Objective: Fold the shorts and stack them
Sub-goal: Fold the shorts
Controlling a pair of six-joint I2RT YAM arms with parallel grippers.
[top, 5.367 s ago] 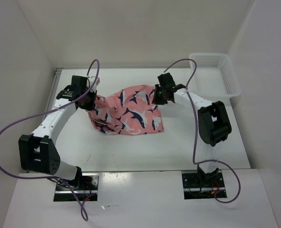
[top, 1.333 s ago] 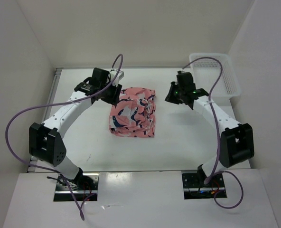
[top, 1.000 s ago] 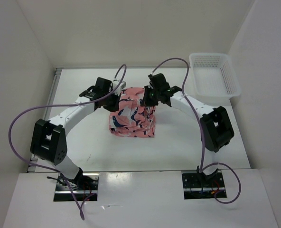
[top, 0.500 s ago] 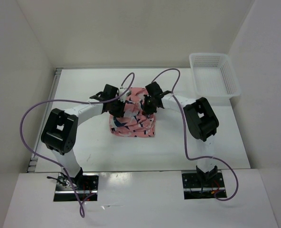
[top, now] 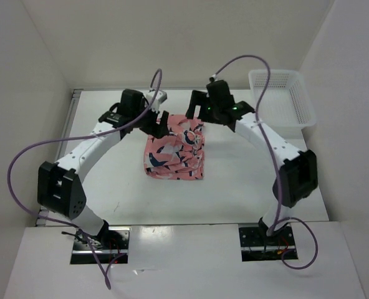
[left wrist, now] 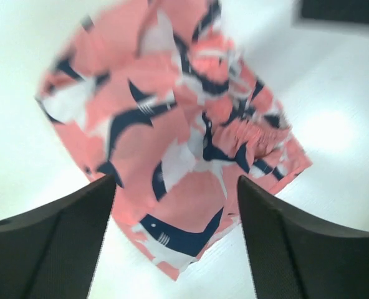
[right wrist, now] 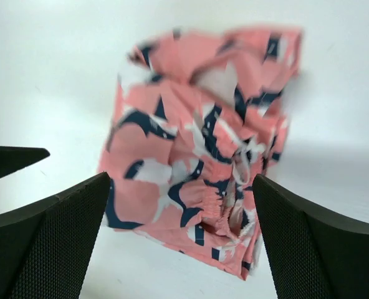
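Both tools have just let go. Half a second ago the two grippers were pressed down, closed, on the top of the bundle. Now the left gripper (left wrist: pixel 176 187) stands with its jaws spread wide and nothing between them, and the right gripper (right wrist: pixel 179 180) is slightly wider and equally empty. Each wrist view shows cloth lying free below the dark fingers (left wrist: pixel 66 230), not pinched by them. From above, both have drawn up and back toward the rear edge of the table (top: pixel 110 180) and hang over the far end of the cloth, one on each side. The shorts (top: pixel 175 152) lie on the table as a compact rectangular packet, several layers deep. It sits a little left of the middle, well apart from the white mesh basket (top: pixel 283 103) at the back right corner. The packet has kept much the same outline it had a second ago, so the last fold seems to have held on release. The wrist views are motion-blurred, so I cannot say how neat the top layer is; the gathered waistband looks bunched along one side. My reading is that the folding is done or nearly so. What is left is the stacking, which would need a fresh grip on the whole packet without its layers sliding apart.
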